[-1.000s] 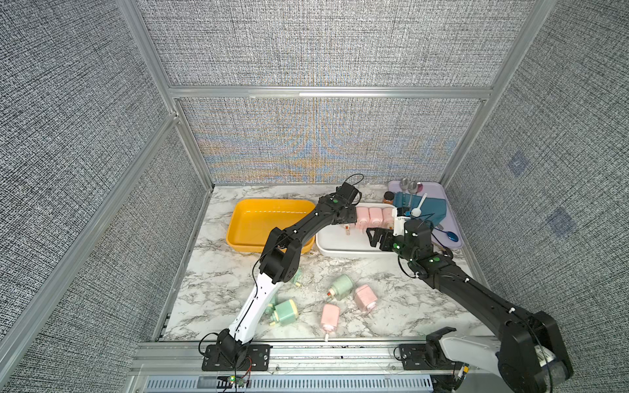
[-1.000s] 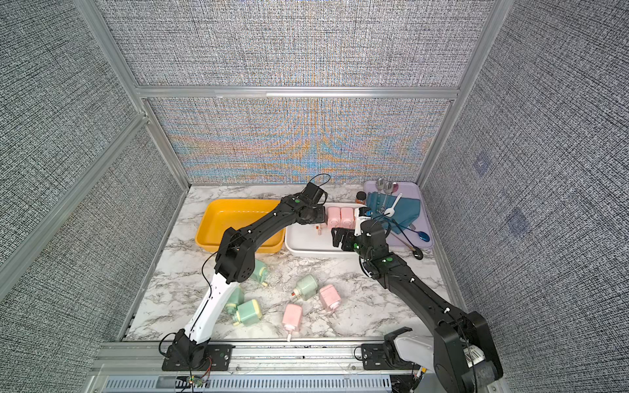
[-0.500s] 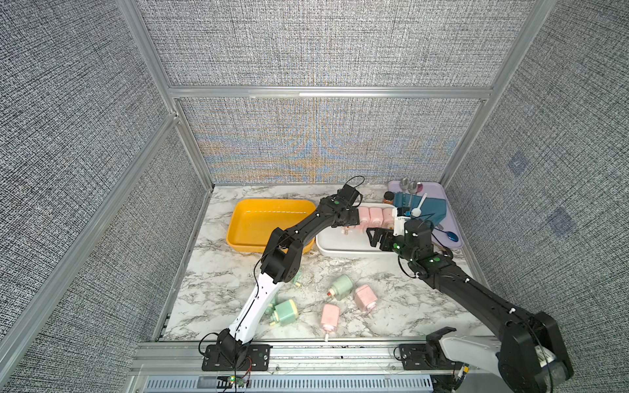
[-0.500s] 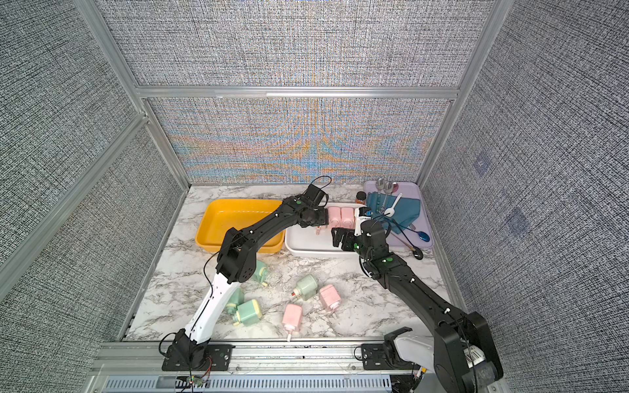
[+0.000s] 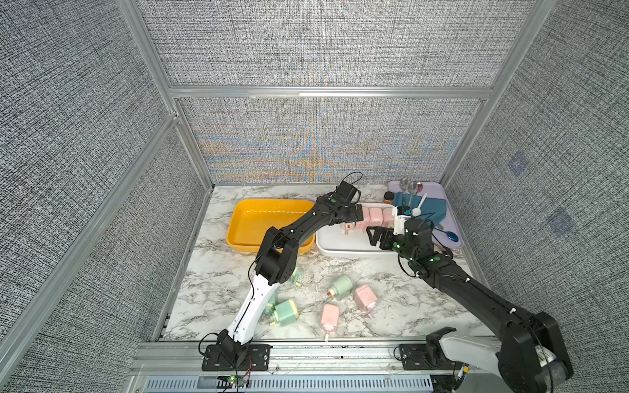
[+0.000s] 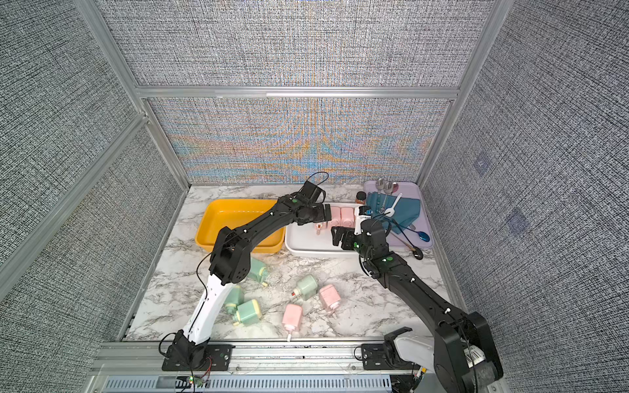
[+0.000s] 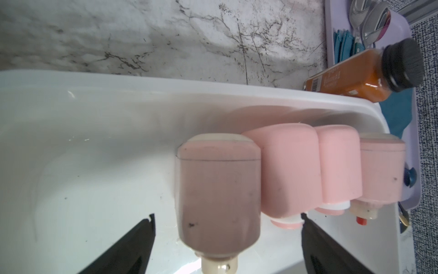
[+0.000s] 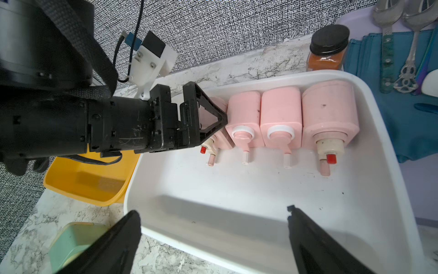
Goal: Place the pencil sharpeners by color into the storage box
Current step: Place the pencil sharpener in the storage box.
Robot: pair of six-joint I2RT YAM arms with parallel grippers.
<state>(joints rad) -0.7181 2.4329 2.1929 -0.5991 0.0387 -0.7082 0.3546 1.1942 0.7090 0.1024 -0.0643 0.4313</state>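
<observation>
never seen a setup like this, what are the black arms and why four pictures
These are two robot arms bolted to the front of a marble table, each ending in a two-fingered tool. Two pictures look down on the whole scene from overhead; the other two come from cameras on the arms' wrists. The left tool stands open around a pink sharpener lying in the white tray, last in a row of four, without gripping it. The right tool hangs open and empty over the same tray. Loose on the table lie four green sharpeners and two more pink sharpeners. The yellow bin looks empty. A lilac tray of cutlery and a spice jar stand at the back.
</observation>
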